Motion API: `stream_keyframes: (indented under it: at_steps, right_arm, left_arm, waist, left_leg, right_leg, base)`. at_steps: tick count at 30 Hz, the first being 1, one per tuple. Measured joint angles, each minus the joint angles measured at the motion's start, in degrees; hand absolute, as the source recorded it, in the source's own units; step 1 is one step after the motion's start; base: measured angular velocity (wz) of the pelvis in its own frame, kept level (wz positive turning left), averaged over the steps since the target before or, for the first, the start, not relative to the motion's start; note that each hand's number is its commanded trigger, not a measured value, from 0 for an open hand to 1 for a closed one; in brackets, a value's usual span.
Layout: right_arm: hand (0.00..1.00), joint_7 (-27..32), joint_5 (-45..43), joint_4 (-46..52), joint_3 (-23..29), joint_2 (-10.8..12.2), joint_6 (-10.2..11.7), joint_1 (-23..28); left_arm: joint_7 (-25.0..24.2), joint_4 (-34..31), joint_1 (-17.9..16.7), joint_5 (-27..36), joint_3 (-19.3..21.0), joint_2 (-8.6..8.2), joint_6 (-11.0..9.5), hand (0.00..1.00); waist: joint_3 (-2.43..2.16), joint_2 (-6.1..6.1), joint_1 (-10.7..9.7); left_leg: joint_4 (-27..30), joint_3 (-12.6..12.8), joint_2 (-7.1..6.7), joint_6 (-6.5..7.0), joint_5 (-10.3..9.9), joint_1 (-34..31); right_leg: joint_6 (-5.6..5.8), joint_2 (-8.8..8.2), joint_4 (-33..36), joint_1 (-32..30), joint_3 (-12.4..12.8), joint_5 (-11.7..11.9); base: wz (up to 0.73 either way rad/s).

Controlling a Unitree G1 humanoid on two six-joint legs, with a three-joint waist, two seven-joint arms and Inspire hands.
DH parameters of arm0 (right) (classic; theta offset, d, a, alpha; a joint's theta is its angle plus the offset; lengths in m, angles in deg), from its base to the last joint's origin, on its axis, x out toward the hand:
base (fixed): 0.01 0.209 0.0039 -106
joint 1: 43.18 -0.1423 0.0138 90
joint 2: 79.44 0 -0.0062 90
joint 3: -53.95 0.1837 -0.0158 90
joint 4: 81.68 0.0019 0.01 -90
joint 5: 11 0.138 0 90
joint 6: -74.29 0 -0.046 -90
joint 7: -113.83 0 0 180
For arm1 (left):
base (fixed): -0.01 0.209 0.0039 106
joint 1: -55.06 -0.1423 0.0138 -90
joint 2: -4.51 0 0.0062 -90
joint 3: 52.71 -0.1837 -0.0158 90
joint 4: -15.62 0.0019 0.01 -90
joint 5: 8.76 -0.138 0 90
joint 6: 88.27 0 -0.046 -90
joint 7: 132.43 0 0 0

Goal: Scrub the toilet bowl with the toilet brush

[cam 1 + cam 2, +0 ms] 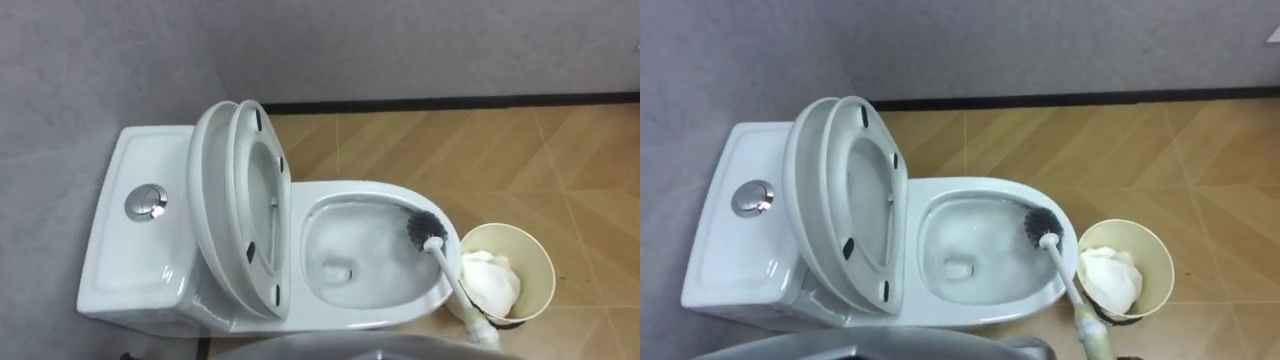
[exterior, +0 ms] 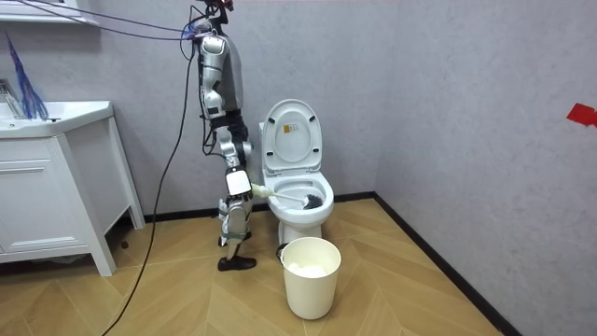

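Eye views: toilet tank sits at far left against the grey wall, round chrome flush button on top. Next over, the lid and seat are both raised, leaning back toward the tank. Bowl is open with water at the bottom. The toilet brush has its dark bristle head inside the bowl, up against the right-hand inner wall just under the rim. Its white handle slants down-right over the rim and out of the bottom edge. Just right of the bowl, on the wood floor, is a cream bin with a white wad inside. Room view: robot stands upright at the toilet's side, on the room view's left of it, bin in front. Right hand is low and clamped round the end of the brush handle, which reaches across into the bowl.
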Motion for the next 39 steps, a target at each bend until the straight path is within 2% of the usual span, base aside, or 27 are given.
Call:
stream_keyframes:
  at_steps: [2, 4, 7, 9, 11, 14, 16, 22, 23, 24, 32, 35, 39]
  right_arm:
    - [1.0, 1.35, -5.09, 3.99, -0.05, -0.47, 0.09, 0.11]
    - [1.0, 5.81, -6.72, 9.3, 0.15, -0.96, 2.36, -0.22]
    - [1.0, 10.61, -6.26, 11.52, 1.8, -1.48, 5.34, -1.91]
    - [1.0, 14.21, -3.99, 13.0, 1.83, -2.31, 6.79, -2.71]
    - [1.0, 16.13, -2.14, 14.22, 2.07, -2.36, 7.27, -2.85]
    - [1.0, 18.4, 5.17, 14.48, 2.24, -2.34, 8.29, -2.13]
    - [1.0, 19.11, 12.2, 13.99, 2.6, -2.3, 8.39, -1.61]
    - [1.0, 19.02, 19.8, 9.77, 3.82, -2.24, 9.01, -0.48]
    - [0.2, 18.95, 20.19, 9.56, 3.83, -2.25, 9.01, -0.46]
    - [0.0, 18.4, 20.75, 9.02, 3.83, -2.24, 9.0, -0.49]
    - [0.0, 13.4, 19.03, 4.66, 3.32, -2.29, 7.93, -1.88]
    - [0.0, 10.28, 17.95, 2.08, 3.3, -2.32, 6.55, -1.94]
    - [0.0, 7.12, 12.27, 0.49, 1.11, -2.39, 4.44, -1.29]
  left_arm:
    - [0.1, 0.0, 0.03, 0.12, -0.82, 0.21, -0.5, 0.0]
    - [0.13, 0.0, 0.47, 0.63, -4.14, 1.47, -1.4, 0.0]
    - [0.14, 0.0, 0.64, 0.62, -6.09, 2.48, -2.86, 0.0]
    - [0.17, 0.03, 0.57, 0.64, -7.07, 2.96, -3.16, 0.0]
    - [0.14, 0.02, 0.4, 0.66, -7.12, 3.22, -3.31, 0.0]
    - [0.12, -0.04, 0.49, 0.62, -6.93, 3.2, -3.36, 0.0]
    - [0.11, 0.05, 0.25, 0.69, -6.94, 3.19, -3.39, 0.0]
    - [-0.1, 0.04, -0.68, 0.5, -6.99, 3.19, -3.74, 0.0]
    - [-0.2, 0.04, -0.66, 0.51, -7.01, 3.19, -3.74, 0.0]
    - [-0.38, 0.05, -0.63, 0.52, -7.02, 3.19, -3.74, 0.0]
    - [-2.7, 0.02, -0.69, -0.06, -7.01, 3.21, -3.73, 0.0]
    - [-3.86, 0.02, -0.73, -0.07, -6.21, 3.16, -3.43, 0.0]
    - [-4.82, 0.02, -0.97, -0.07, -6.21, 3.27, -2.07, 0.0]
  waist:
    - [0.3, 0.02, 0.19]
    - [0.43, -0.18, -0.07]
    - [0.44, -0.49, -0.17]
    - [0.42, -0.92, -0.28]
    - [0.4, -1.21, -0.14]
    - [0.35, -1.4, -0.09]
    - [0.4, -1.28, -0.29]
    - [0.42, -0.97, -0.19]
    - [0.44, -0.92, -0.2]
    - [0.43, -0.82, -0.2]
    - [0.42, -0.82, -0.17]
    - [0.4, -1.1, 0.26]
    - [0.37, -1.46, 0.81]
  left_leg:
    - [-0.03, 0.77, 0.02, 0.0, 0.0, -0.26]
    - [0.12, 1.02, 0.01, 0.02, 0.01, -1.19]
    - [0.06, 1.0, -0.02, 0.02, 0.01, -1.34]
    - [0.01, 1.01, 0.0, 0.02, 0.01, -1.56]
    - [0.03, 1.04, 0.08, 0.01, 0.02, -1.99]
    - [0.02, 0.63, 0.04, 0.0, 0.02, -2.25]
    - [0.02, -0.63, -0.03, -0.01, 0.03, -1.98]
    - [0.01, -0.98, 0.04, -0.01, 0.03, -0.93]
    - [0.01, -0.98, 0.04, -0.01, 0.03, -0.93]
    - [0.01, -0.98, 0.04, -0.01, 0.02, -0.92]
    - [0.14, -0.96, 0.05, -0.01, 0.02, -1.18]
    - [0.13, -1.03, 0.01, 0.0, 0.02, -1.16]
    - [0.22, -1.23, -0.02, 0.0, 0.02, -1.28]
  right_leg:
    - [0.01, 0.05, 0.69, -0.91, 0.38, 0.0]
    - [0.02, 0.08, 0.86, -2.02, 0.71, 0.03]
    - [0.03, 0.11, 0.8, -2.26, 0.87, 0.04]
    - [0.03, 0.15, 0.64, -2.43, 0.82, 0.04]
    - [-0.02, 0.2, 0.03, -2.52, 0.64, 0.1]
    - [-0.06, 0.19, -0.35, -2.31, 0.55, 0.27]
    - [-0.07, 0.2, -0.39, -1.87, 0.54, 0.29]
    - [-0.14, 0.31, -1.3, -0.37, 0.55, 0.33]
    - [-0.14, 0.31, -1.3, -0.38, 0.57, 0.34]
    - [-0.16, 0.32, -1.3, -0.38, 0.62, 0.34]
    - [-0.21, 0.19, -1.17, -0.5, -0.06, 0.49]
    - [-0.13, 0.16, -1.31, -0.58, -0.06, 0.49]
    - [0.04, 0.2, -1.2, -0.84, 0.27, 0.68]
  base:
    - [-0.2]
    - [-0.11]
    - [0.0]
    - [0.0]
    - [0.02]
    - [0.0]
    - [0.02]
    - [0.0]
    - [0.0]
    - [0.0]
    - [0.03]
    - [0.02]
    - [-0.01]
